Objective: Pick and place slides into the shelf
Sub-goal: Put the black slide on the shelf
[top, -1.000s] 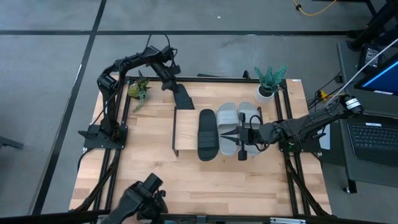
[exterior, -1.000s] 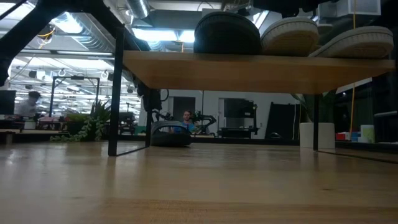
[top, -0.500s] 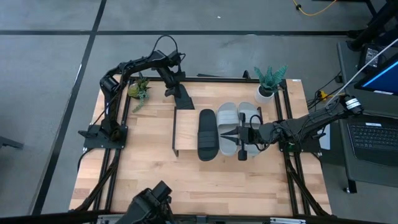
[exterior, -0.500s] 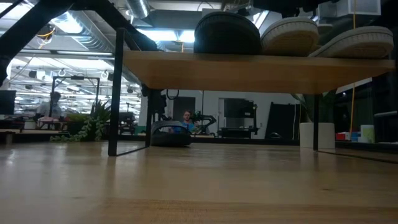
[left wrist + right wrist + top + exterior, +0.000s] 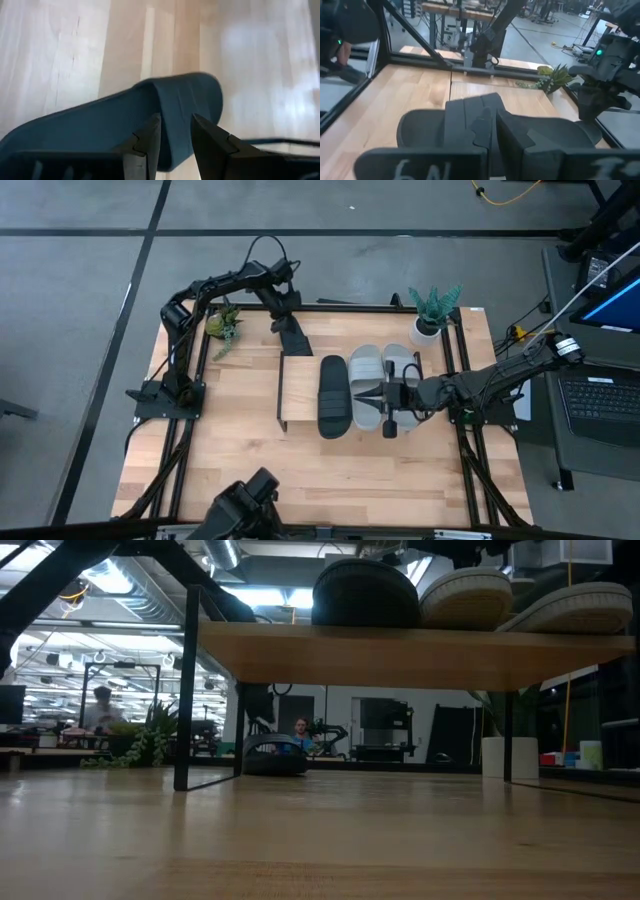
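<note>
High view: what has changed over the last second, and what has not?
The left gripper shifted slightly toward the black slide on the table beside the shelf. In the low view a distant person walked rightward. That slide, the three slides on the shelf and the right gripper stayed put.

Grey concrete floor (image 5: 90, 290) all around the table (image 5: 250, 470), with dark seam lines running across it, and off to the right there's a desk with a laptop (image 5: 597, 408) and a lit blue screen (image 5: 617, 308). From table height the room behind looks like a big workshop: bright ceiling lights (image 5: 110, 580), benches, a leafy plant (image 5: 150, 740), a white pot (image 5: 497, 757). A person (image 5: 101, 706) stands far left and what's probably another one (image 5: 300, 733) sits in the middle, too small to be sure.
</note>
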Motion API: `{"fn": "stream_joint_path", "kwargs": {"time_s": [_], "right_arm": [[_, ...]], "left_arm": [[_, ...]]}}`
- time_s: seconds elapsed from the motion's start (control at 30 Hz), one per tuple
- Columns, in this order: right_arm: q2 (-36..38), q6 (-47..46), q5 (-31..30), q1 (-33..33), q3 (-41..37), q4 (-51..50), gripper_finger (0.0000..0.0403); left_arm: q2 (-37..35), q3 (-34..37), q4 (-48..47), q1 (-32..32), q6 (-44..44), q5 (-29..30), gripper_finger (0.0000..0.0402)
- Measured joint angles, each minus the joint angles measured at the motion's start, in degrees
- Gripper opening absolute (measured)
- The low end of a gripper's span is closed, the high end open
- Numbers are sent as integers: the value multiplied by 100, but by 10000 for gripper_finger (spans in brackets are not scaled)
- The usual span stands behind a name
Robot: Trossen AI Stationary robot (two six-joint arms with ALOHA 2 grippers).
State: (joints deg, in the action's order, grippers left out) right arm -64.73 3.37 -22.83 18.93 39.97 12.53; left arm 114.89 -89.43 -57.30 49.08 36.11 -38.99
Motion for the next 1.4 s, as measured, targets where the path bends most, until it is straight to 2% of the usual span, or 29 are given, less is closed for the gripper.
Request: {"fn": "stream_joint_path", "kwargs": {"time_s": [0.17, 0.4, 0.8, 1.07, 1.27, 1.4], "right_arm": [[-2, -22, 0, 0, -2, 171, 28], [-2, -19, 0, 0, -2, 586, 28], [-2, 14, 0, -1, -2, 736, 28], [-2, 36, -1, -1, -2, 861, 28], [-2, 162, -2, -1, -2, 1068, 28], [0, 160, -2, -1, -2, 1067, 28]], "left_arm": [[-4, 0, 152, 2, -130, -373, 97], [-6, 37, 66, 54, -127, -336, 98], [-9, 549, 266, 386, 148, -318, 98], [-9, 549, 344, 253, 12, -344, 98], [-9, 549, 342, 84, 9, 49, 98], [-9, 549, 420, 37, 9, 71, 98]]}}
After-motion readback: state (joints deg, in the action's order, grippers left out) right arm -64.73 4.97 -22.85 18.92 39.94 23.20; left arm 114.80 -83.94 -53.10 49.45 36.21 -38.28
